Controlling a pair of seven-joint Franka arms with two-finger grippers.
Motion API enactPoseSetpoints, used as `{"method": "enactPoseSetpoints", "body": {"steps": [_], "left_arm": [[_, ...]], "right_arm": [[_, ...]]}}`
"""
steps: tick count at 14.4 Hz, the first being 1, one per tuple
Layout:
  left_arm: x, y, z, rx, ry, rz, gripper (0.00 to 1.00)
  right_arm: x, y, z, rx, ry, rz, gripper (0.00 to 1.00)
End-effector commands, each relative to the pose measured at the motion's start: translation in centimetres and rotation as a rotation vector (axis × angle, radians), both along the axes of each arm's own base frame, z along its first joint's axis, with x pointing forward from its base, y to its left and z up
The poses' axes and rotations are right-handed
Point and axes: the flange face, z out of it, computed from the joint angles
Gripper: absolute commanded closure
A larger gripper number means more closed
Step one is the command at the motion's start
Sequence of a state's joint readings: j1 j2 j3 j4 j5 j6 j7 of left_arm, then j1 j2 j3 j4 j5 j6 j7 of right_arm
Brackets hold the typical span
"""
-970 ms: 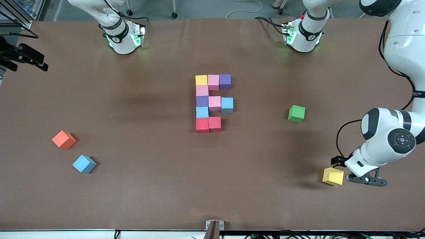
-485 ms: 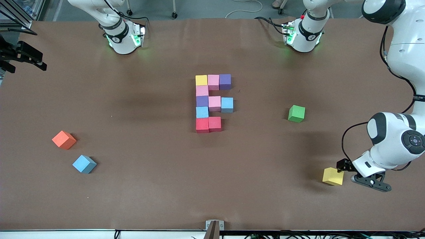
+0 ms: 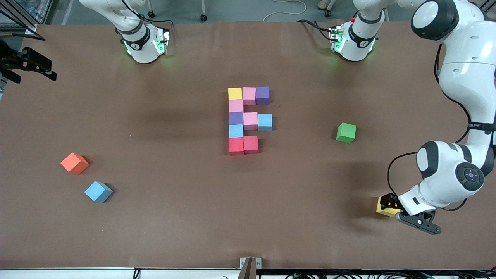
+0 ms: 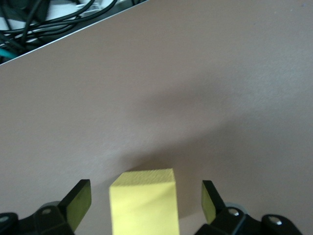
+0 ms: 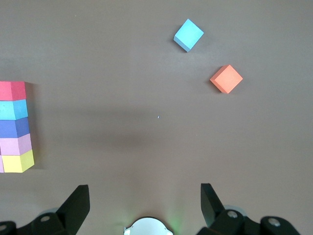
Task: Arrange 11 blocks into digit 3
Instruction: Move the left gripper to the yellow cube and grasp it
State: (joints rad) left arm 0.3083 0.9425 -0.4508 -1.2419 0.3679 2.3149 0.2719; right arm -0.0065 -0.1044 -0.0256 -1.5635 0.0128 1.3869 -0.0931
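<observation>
A blocky figure of touching cubes [image 3: 248, 120] lies mid-table, with a yellow, pink and purple bar [image 3: 248, 95] farthest from the front camera and two red cubes [image 3: 243, 145] nearest it. A loose yellow cube [image 3: 383, 211] sits on the table near the front edge at the left arm's end. My left gripper [image 3: 389, 205] is open above it. In the left wrist view the yellow cube [image 4: 143, 200] stands between the open fingers [image 4: 78, 205] with a gap on each side. My right gripper [image 5: 144, 196] waits open, high over the table by its own base.
A green cube [image 3: 346, 132] lies between the figure and the left arm. Toward the right arm's end are an orange cube [image 3: 74, 163] and, nearer the front camera, a loose light blue cube [image 3: 98, 191]. Both also show in the right wrist view, the orange cube [image 5: 226, 79] and the light blue one [image 5: 189, 35].
My left gripper drew back from beside the yellow cube, then came over it, and now hovers open above it. The cube has stayed put. The right arm has barely moved.
</observation>
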Motion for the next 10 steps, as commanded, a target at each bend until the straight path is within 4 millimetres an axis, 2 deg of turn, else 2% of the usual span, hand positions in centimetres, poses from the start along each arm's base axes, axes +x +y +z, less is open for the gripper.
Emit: {"method": "enactPoseSetpoints", "body": {"steps": [1,5,8,10], "left_arm": [[0.7,0.2,-0.1,-0.016,-0.018,-0.008,0.01],[0.6,1.0,-0.4,-0.001,-0.011,-0.014,0.01],[0.3,1.0,-1.4,0.001,0.005,-0.004,0.02],[0.0,1.4,-2.5,-0.020,0.025,0.033,0.07]], "right_arm": [[-1.2,-0.6,0.1,0.014,-0.002,-0.003,0.00],[-1.3,0.1,0.2,0.008,0.001,-0.062,0.00],[-1.1,0.3,0.2,0.022,-0.004,-0.053,0.00],[-1.0,0.5,0.3,0.022,-0.012,-0.048,0.00]]}}
